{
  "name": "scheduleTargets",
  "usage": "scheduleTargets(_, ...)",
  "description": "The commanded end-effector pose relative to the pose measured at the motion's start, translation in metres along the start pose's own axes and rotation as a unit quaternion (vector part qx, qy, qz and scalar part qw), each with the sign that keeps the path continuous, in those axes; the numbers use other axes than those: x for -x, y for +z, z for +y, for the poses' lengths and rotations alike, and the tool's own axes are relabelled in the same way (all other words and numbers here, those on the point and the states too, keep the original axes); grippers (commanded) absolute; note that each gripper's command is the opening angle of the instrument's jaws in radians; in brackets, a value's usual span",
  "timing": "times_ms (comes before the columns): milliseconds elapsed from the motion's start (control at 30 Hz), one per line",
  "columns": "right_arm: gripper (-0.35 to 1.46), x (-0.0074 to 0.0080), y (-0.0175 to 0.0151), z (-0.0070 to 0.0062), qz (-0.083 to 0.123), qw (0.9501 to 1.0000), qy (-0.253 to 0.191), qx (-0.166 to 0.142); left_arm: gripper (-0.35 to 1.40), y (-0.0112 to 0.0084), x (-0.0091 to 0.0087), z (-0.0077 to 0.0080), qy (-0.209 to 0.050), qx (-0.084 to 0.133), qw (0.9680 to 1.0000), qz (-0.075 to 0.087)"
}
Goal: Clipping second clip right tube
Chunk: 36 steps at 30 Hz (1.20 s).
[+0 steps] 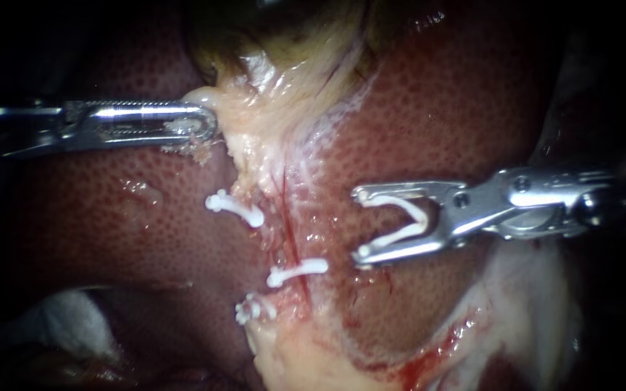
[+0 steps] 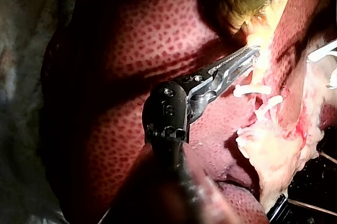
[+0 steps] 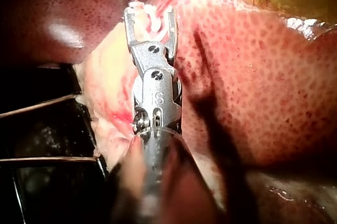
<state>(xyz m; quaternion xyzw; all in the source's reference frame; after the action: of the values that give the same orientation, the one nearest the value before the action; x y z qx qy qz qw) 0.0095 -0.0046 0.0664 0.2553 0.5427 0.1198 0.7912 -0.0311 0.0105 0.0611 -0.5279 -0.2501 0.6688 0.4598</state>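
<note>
Loaded clip (image 1: 400,235), open, seated in right instrument (image 1: 359,224): jaws spread wide, both touching it. Hovers over liver (image 1: 436,116) middle, apart from red-streaked tube (image 1: 289,217) in pale strip. Step, judged: approach, tube not yet straddled. Next: advance, straddle tube clear of placed clips (image 1: 235,208) (image 1: 297,271) (image 1: 255,310), squeeze. Left instrument (image 1: 210,123) jaws closed on pale tissue (image 1: 255,116) under gallbladder (image 1: 277,29). Count: two instruments; three placed clips; one loaded.

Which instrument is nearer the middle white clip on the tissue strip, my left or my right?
Right. The right instrument, carrying an open clip, is just beside the middle clip; the left instrument grips pale tissue far beyond the upper clip.
</note>
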Motion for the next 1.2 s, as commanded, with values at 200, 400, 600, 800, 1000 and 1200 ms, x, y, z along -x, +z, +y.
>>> scheduleTargets(200,0.50,0.0033,0.0045,0.0017,-0.018,0.9996,0.021,0.002,-0.35,0.0001,0.0000,0.0004,0.003,-0.001,1.0000,0.001)
scheduleTargets(400,0.50,0.0059,0.0082,0.0026,-0.032,0.9988,0.038,-0.003,-0.35,0.0001,0.0000,0.0006,0.003,-0.003,1.0000,0.002)
scheduleTargets(600,0.50,0.0065,0.0106,0.0023,-0.035,0.9979,0.052,-0.018,-0.35,0.0003,0.0002,0.0006,0.003,-0.003,1.0000,0.001)
scheduleTargets(800,0.49,0.0063,0.0114,0.0022,-0.033,0.9963,0.070,-0.037,-0.35,0.0005,0.0003,0.0007,0.004,-0.002,1.0000,0.001)
scheduleTargets(1000,0.43,0.0064,0.0117,0.0022,-0.035,0.9944,0.087,-0.049,-0.35,0.0006,0.0004,0.0007,0.004,-0.001,1.0000,0.001)
scheduleTargets(1200,0.03,0.0066,0.0113,0.0024,-0.036,0.9907,0.119,-0.055,-0.35,0.0007,0.0004,0.0007,0.004,-0.002,1.0000,0.001)
